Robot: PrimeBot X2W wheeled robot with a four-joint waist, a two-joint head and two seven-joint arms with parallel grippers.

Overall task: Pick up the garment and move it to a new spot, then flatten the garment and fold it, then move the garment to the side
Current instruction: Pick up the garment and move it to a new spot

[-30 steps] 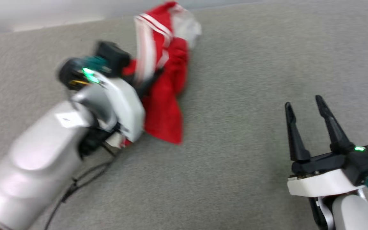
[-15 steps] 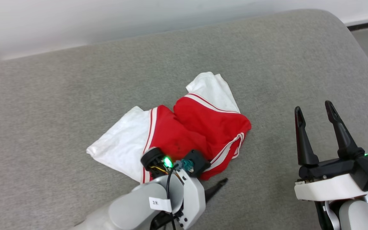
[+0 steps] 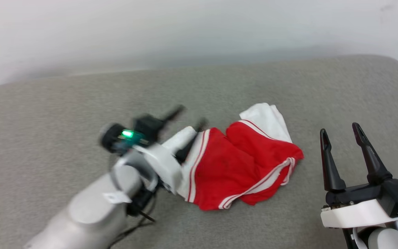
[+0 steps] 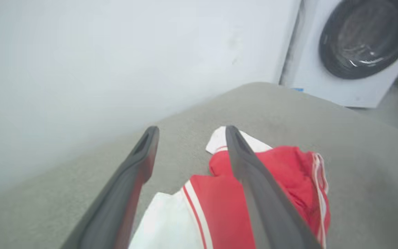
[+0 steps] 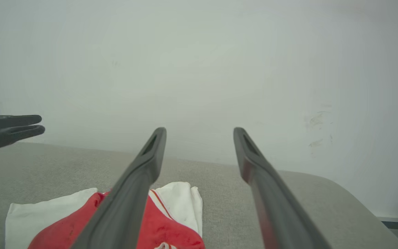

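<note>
Garment point(image 3: 240, 169) bunched, long axis left-right; left tool point(image 4: 191, 131) wide, empty; right tool point(image 3: 339, 128) wide, empty.

we see: garment point(image 3: 240, 173) crumpled on gray tabletop point(image 3: 288, 86) | our left hand point(image 3: 188, 117): blurred, fingers apart, at garment's left edge | our right hand point(image 3: 340, 130): fingers spread, empty, right of garment

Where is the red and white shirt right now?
In the head view the garment lies crumpled near the middle of the grey padded surface, with the open left gripper over its left end and the open right gripper apart on its right.
</note>
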